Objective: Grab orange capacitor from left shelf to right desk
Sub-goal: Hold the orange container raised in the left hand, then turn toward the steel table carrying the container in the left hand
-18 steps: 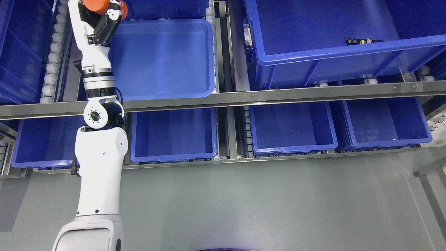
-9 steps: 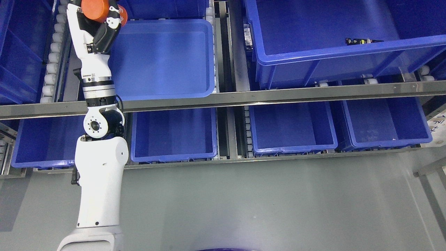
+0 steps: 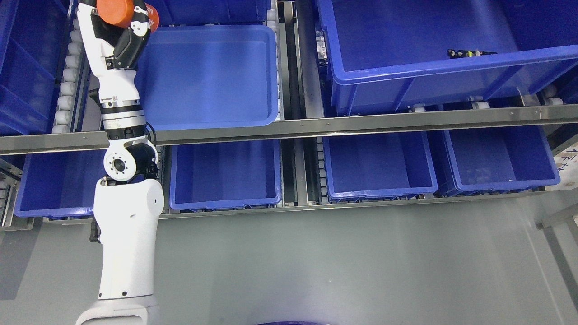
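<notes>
I have the left hand [image 3: 118, 34] up in the upper left corner of the frame, its black and white fingers [image 3: 128, 43] wrapped around the orange cylindrical capacitor [image 3: 116, 10]. The capacitor sits at the very top edge of the picture, partly cut off, held above the left rim of the shallow blue plastic bin [image 3: 212, 76] on the upper shelf level. The white left arm [image 3: 126, 225] rises from the bottom edge left of the middle, crosses the long steel shelf rail [image 3: 343, 125] that runs across the whole frame, and reaches up along the column of white rollers [image 3: 67, 76] at the left. Right of the shallow bin, at the upper right, stands a large deep blue plastic tote [image 3: 429, 72]; a small black object [image 3: 469, 53] rests inside it, just behind its front rim, too small for me to identify. Below the rail I see a row of four smaller blue bins [image 3: 379, 167] on the lower level, and below them the plain grey floor [image 3: 343, 266].
</notes>
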Tool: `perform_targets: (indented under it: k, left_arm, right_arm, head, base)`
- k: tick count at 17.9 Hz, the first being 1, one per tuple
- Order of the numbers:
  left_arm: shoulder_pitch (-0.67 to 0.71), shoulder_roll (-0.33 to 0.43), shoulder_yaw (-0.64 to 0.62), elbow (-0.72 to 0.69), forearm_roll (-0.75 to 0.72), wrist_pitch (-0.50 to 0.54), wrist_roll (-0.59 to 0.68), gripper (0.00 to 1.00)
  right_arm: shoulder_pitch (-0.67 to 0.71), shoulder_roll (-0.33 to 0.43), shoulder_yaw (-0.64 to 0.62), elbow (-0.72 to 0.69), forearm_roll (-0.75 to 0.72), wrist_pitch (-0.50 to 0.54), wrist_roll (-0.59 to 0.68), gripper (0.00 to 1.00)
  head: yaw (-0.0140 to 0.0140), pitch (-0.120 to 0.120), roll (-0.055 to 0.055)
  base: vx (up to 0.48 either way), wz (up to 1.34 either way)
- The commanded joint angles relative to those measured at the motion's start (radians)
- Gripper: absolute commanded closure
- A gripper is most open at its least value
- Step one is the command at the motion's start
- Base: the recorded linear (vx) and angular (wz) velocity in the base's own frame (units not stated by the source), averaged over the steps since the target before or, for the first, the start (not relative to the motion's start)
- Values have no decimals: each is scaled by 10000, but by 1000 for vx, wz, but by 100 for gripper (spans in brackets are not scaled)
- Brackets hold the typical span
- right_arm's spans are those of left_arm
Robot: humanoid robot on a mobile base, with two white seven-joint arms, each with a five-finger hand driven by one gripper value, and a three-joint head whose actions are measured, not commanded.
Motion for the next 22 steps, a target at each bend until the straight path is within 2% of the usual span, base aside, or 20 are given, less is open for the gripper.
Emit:
perform_targets:
  k: [1,22]
  left_arm:
    - [38,163,75,-306,3,4,4,100]
    - [115,163,-33,-643,3,-57,-72,99]
  right_arm:
    - [199,-174,-123,-175,46,-1,6,0]
    - [199,-174,-123,-175,46,-1,6,0]
  head:
    - [0,0,0]
    - [0,0,0]
  base:
    - [0,0]
    - [-8,-44]
